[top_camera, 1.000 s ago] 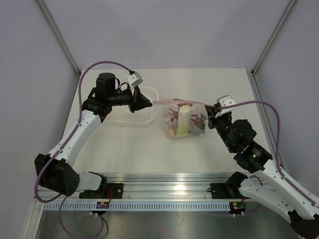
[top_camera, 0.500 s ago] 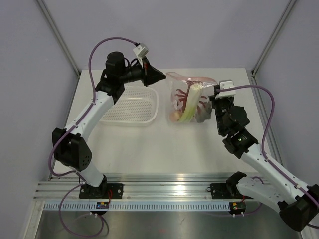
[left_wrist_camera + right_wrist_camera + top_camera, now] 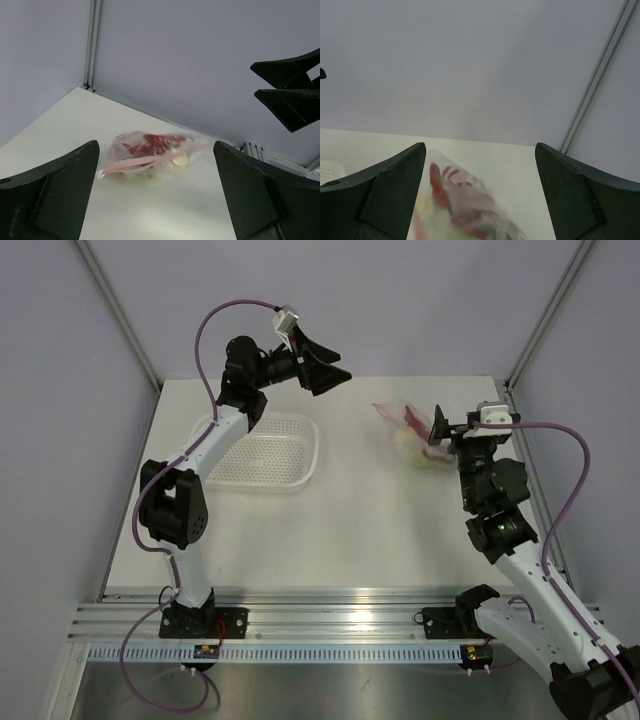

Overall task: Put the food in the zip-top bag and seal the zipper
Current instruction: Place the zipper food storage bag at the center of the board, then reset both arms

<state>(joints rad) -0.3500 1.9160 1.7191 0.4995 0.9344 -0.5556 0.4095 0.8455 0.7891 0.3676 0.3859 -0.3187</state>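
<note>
**Both grippers let go of the filled bag**

The left gripper (image 3: 336, 374) and right gripper (image 3: 443, 437), pinched shut at the bag's mouth a second ago, now stand wide apart and hold nothing. The bag (image 3: 147, 157) is in mid-air over the table with the food (image 3: 150, 145) inside, just ahead of the right jaws and well ahead of and below the left ones. The zipper (image 3: 142, 161) runs across it as a pink strip. It is too small to tell whether it is sealed end to end, but the release suggests the task is about done.

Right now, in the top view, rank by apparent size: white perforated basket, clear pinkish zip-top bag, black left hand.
1. White perforated basket: clearly largest.
2-3. Clear pinkish zip-top bag and black left hand: look alike; bag blurred, hand raised nearer the camera, so unranked.
</note>
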